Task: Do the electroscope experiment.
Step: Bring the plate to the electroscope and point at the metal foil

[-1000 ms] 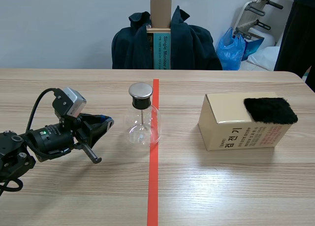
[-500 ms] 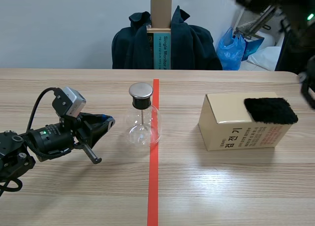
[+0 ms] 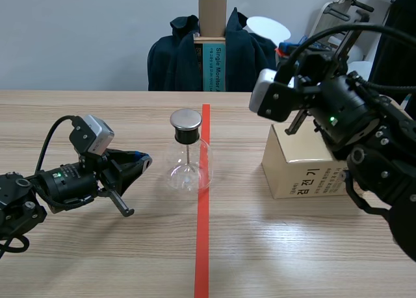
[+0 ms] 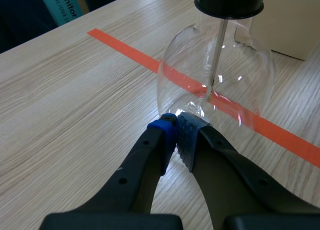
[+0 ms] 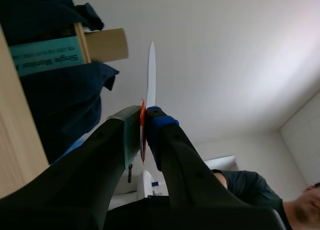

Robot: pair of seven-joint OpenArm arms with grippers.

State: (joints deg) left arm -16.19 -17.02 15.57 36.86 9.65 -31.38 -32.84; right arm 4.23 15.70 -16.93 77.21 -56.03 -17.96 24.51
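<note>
Your right gripper (image 5: 143, 112) is clamped on a thin white disc (image 5: 151, 74), raised in the upper right of the scene view, beyond the tan cardboard box (image 3: 292, 171). The clear glass flask electroscope (image 3: 187, 161) stands on the wooden table (image 3: 292, 246) at centre, down and left of the disc, with its round metal cap (image 3: 185, 119) facing up. Your left gripper (image 4: 176, 135), closed on nothing, lies just beside the flask's base. It is nearer, but empty.

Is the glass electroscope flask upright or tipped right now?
Upright. The round clear glass flask stands on its base on the wooden table, metal-capped black stopper on top, the rod inside hanging straight down.
</note>
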